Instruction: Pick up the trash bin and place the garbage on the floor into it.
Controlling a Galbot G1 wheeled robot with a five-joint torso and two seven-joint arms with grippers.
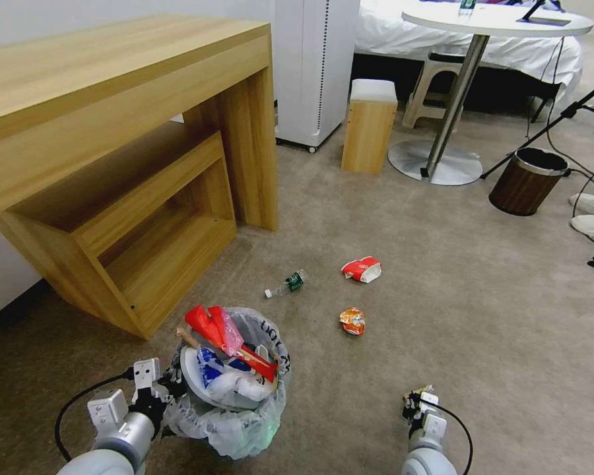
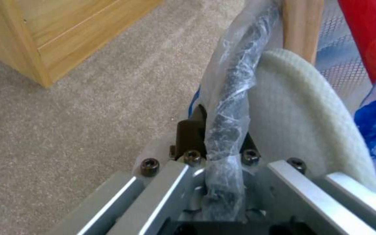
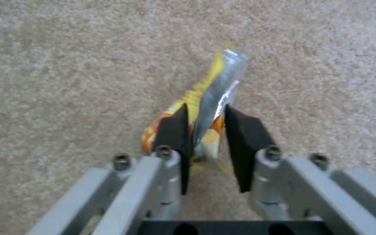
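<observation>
At the far left a wooden desk (image 1: 112, 132) with a lower shelf is seen, well beyond the left gripper (image 1: 153, 389), which is clamped on the bag-covered rim of the trash bin (image 1: 234, 422); in the left wrist view the fingers (image 2: 191, 132) are pressed onto that rim, with a white slipper (image 2: 301, 117) just inside it. The bin is heaped with red wrappers (image 1: 211, 326), a wooden stick (image 1: 186, 336) and blue-white packaging (image 1: 210, 366). Ahead of the bin, on the beige floor (image 1: 442, 316), a green-label bottle (image 1: 288, 284) is laid on its side, with a red carton (image 1: 362, 269) and an orange wrapper (image 1: 352, 321) further right, all apart from one another. Low at the right, the right gripper (image 1: 416, 399) is seen pinching a yellow-and-silver wrapper (image 3: 212, 98) between its dark pads (image 3: 174, 130), with bare carpet beneath it. Far beyond it stand a wooden stool (image 1: 369, 125), a round table (image 1: 495, 20) and a dark brown bin (image 1: 527, 181).
</observation>
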